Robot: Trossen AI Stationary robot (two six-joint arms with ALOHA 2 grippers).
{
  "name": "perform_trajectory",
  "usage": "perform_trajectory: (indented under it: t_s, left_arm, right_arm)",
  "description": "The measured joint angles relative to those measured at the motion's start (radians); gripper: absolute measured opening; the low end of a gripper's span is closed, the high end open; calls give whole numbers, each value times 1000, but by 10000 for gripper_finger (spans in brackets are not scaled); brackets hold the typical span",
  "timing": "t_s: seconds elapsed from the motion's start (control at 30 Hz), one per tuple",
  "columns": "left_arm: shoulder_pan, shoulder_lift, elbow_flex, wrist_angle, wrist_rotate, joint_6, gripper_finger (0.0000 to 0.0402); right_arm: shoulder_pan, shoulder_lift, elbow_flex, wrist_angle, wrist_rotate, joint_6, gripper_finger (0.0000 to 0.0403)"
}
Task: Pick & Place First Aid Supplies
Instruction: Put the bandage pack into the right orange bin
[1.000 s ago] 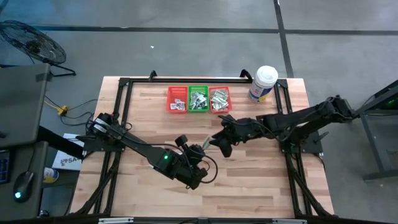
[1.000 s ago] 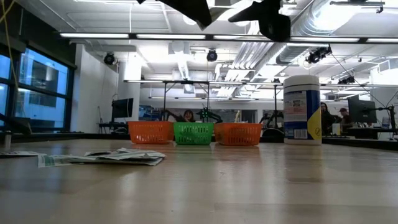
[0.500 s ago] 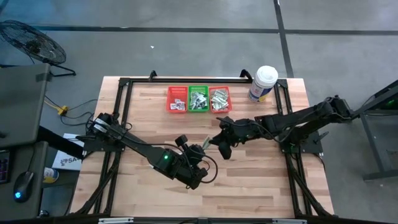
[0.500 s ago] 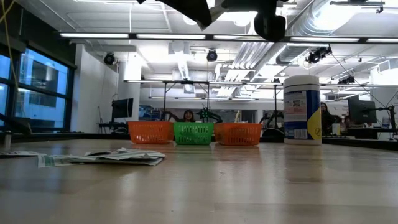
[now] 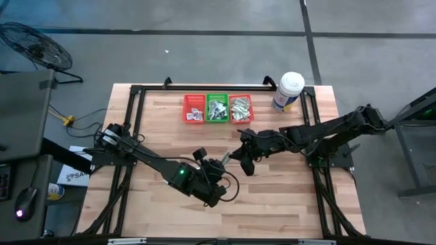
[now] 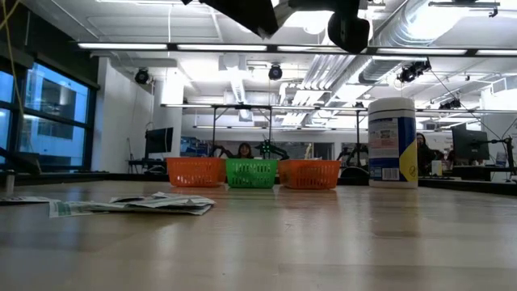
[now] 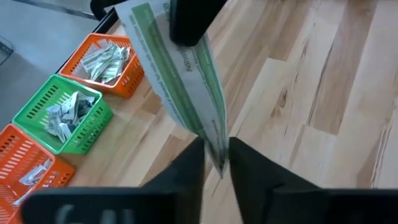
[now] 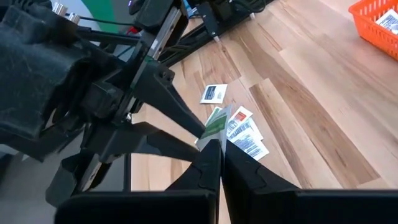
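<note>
A narrow green-and-white strip packet (image 7: 186,81) hangs in the air over the table's middle, between my two grippers. My right gripper (image 8: 221,146) is shut on one end of it. My left gripper (image 7: 216,163) has its fingers a little apart, and the strip's other end stands in that gap. In the high view the two grippers (image 5: 221,162) (image 5: 236,155) meet tip to tip. More packets (image 8: 245,134) lie flat on the wood just below. My right gripper pinches the strip's end (image 8: 214,127) between its two fingertips, coming from the table's right. The strip is clear of the table and runs across to the other gripper. My left gripper has the strip's opposite end (image 7: 217,152) between its fingers; whether they touch it, I cannot tell.
At the far edge stand a red basket (image 5: 194,109), a green basket (image 5: 217,108) and another red basket (image 5: 241,107), side by side with packets in them. A white tub with a blue label (image 5: 288,92) stands at the far right. A black frame (image 5: 136,95) rims the table.
My right gripper has shut on the strip's end: in the low view its finger has swung in level. Both arms have stayed in place over the table's middle, and the strip has stayed aloft between them.
</note>
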Motion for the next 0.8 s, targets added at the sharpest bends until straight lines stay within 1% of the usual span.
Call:
perform_trajectory:
  t_s: [0.13,0.27,0.37,0.43,0.53,0.7,0.8]
  left_arm:
    - [0,0,0,0,-1,5,134]
    - [0,0,0,-25,-25,-1,199]
    - [0,0,0,-126,-42,-88,232]
    - [0,-8,0,-227,-50,-196,244]
    - [0,-22,0,-356,-58,-323,249]
    - [-1,-62,-9,-508,-83,-419,250]
    - [0,-104,-41,-530,-107,-454,250]
  right_arm:
    - [0,0,0,0,2,-2,1]
    - [-3,0,0,-6,25,-3,0]
    - [-12,-1,0,-41,34,-3,0]
    - [-25,-1,0,-84,34,-3,0]
    - [-47,-1,0,-139,35,-3,0]
    - [-104,-1,0,-186,26,-25,0]
    - [-147,-1,0,-193,9,-42,0]
